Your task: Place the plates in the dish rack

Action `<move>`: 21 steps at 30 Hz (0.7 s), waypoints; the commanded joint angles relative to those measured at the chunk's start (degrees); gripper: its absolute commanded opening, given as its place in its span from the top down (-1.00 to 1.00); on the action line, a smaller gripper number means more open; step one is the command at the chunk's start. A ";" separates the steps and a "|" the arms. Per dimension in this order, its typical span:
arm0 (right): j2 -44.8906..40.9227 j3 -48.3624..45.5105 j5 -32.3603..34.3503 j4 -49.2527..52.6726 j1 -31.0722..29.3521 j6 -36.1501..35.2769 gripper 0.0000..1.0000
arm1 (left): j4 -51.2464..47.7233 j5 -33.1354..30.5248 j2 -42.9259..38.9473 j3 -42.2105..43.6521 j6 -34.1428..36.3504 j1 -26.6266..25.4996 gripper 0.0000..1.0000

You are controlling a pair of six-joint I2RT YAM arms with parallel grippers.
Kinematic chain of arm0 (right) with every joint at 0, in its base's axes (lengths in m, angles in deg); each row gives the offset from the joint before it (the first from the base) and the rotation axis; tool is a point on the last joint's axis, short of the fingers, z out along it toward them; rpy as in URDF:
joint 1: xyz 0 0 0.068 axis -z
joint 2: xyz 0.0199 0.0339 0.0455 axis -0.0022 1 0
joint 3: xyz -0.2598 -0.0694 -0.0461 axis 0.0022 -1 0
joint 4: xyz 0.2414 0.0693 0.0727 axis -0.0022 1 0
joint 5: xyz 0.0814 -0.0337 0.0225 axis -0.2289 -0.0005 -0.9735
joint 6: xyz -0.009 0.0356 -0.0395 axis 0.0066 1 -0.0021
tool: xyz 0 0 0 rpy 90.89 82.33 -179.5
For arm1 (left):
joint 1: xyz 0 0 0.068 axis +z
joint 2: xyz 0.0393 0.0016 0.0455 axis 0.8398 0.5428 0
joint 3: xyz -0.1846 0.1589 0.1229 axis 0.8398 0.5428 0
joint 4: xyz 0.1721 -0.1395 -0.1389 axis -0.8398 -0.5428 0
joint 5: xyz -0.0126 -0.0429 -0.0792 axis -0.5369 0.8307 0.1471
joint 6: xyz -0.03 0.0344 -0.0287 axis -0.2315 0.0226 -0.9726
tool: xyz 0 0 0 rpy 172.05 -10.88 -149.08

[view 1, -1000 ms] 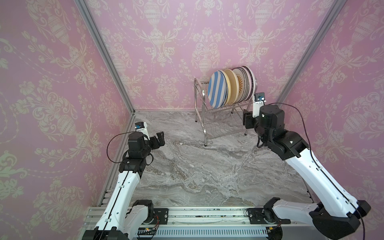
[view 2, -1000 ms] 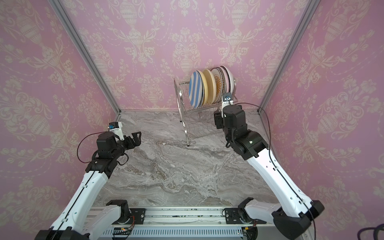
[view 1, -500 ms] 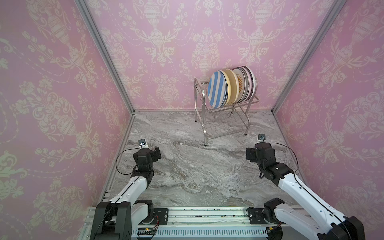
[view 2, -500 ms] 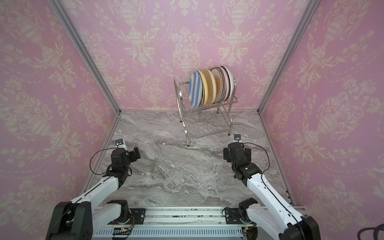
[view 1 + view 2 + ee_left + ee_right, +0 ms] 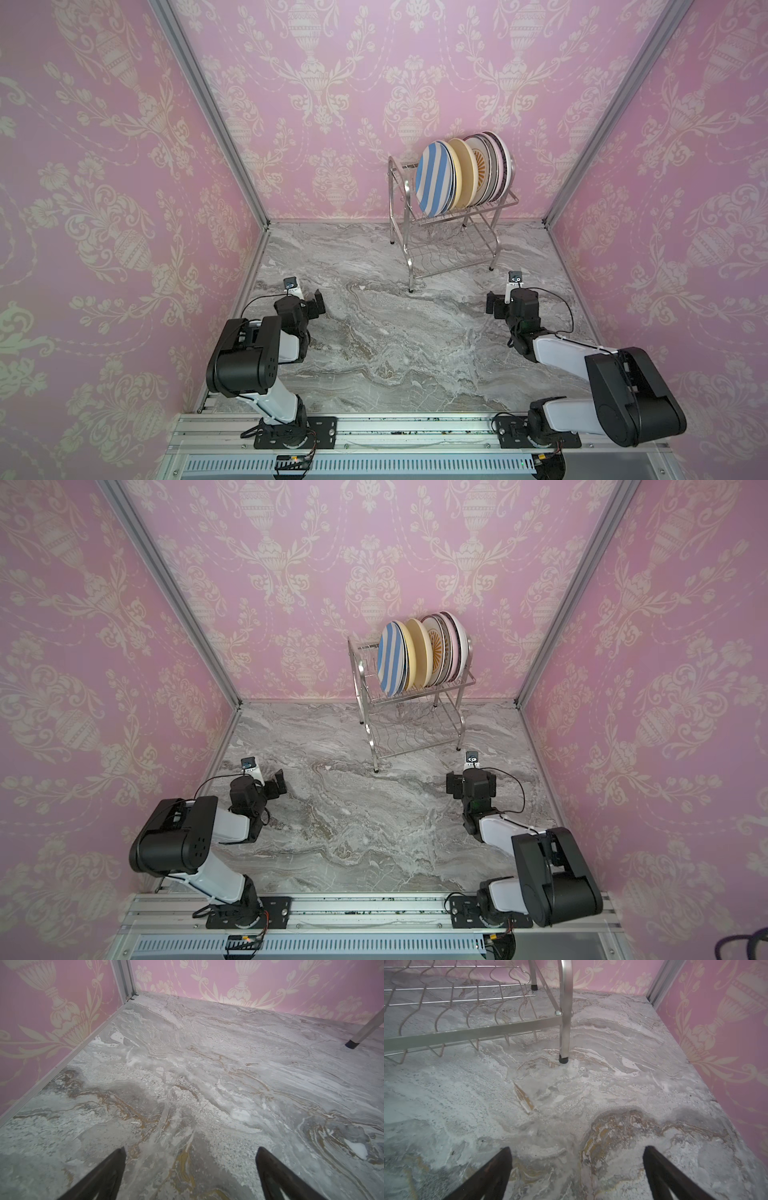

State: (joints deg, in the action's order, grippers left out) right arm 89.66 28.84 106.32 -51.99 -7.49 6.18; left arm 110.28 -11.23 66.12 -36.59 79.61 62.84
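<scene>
Ahead, plates [image 5: 436, 178] stand upright in the rack [image 5: 467, 1035], nearer the right end effector [image 5: 577, 1148]. It and the left end effector [image 5: 190, 1148] gape, empty.

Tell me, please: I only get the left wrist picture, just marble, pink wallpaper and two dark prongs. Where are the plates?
Observer: In both top views the plates stand on edge, packed in a row on the upper tier of the dish rack, at the back and right of the middle.
Operator: Is anything on the shelf below them?
Observer: No. The right wrist view shows the lower shelf as bare wire.
Operator: And what is the other arm doing?
Observer: The right gripper is open and holds nothing. It is low over the table, in front of one leg of the rack.
</scene>
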 commanded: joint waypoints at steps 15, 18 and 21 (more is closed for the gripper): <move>9.07 -2.48 -7.87 -21.71 3.83 0.80 -1.00 | 2.12 5.08 0.35 -1.85 2.43 0.26 -0.99; 9.06 -2.52 -7.97 -21.77 3.90 0.78 -0.99 | 2.11 5.12 0.36 -1.82 2.41 0.34 -0.99; 9.14 -2.35 -7.98 -21.55 3.86 0.74 -0.99 | 2.13 5.11 0.35 -1.77 2.43 0.33 -0.99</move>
State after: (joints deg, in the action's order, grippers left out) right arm 99.06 25.61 99.20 -72.69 -3.27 7.06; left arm 112.95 -7.58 66.23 -37.40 80.22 62.95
